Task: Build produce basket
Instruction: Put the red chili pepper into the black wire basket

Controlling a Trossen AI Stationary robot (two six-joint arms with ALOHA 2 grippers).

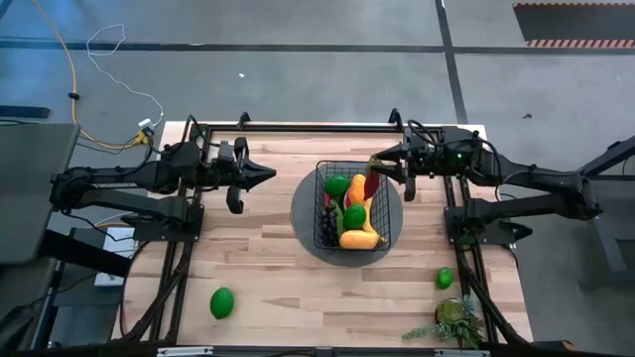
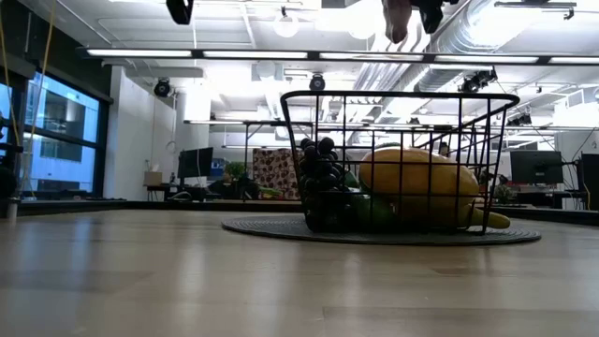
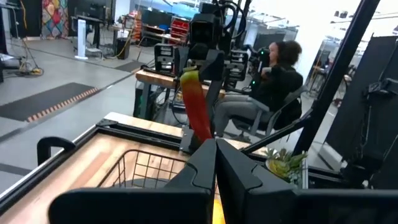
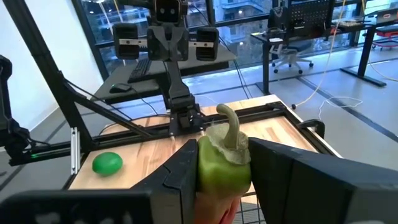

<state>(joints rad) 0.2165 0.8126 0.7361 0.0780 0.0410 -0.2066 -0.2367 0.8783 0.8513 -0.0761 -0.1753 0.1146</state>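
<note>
The step in hand is the transfer of one more piece of produce into the basket (image 1: 354, 210). The right gripper (image 1: 382, 166) hangs above the basket's far rim, its fingers clamped narrowly on a red chili (image 1: 370, 182) by the green stem end, which shows between the fingers in the right wrist view (image 4: 222, 163); the red body hangs down toward the basket. The basket stands on the round mat (image 1: 303, 220) at table centre and already holds grapes (image 2: 318, 159), a yellow fruit (image 2: 418, 184) and green pieces. The left gripper (image 1: 266, 177) waits, fully closed and empty, well apart to the basket's left. The next move appears to call for lowering the chili inside the rim, then releasing it. Two green fruits (image 1: 222, 302) (image 1: 444, 279) lie outside on the table (image 1: 268, 258).
</note>
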